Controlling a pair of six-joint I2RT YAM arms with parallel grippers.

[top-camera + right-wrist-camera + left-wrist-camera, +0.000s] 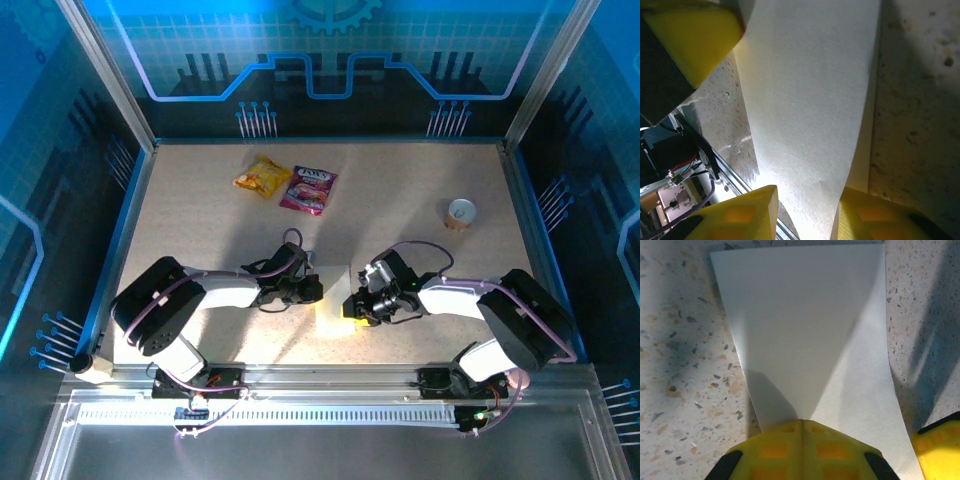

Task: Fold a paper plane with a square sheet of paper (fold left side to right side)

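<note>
The thin white square paper sheet [810, 325] is pinned by the closed left claw [802, 425] (yellow-padded) and straddled by the narrowly parted right claw [807, 212].

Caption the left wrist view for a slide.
Left gripper shut on one edge of the square sheet of paper, which fans out over the speckled table.

Here's the left arm [215, 290] and the right arm [460, 298], both stretched inward and low, tips nearly meeting. On the left gripper [316, 290], yellow fingers [775, 447] pressed tight together; on the right gripper [353, 306], jaws partway apart, clear gap showing.
</note>
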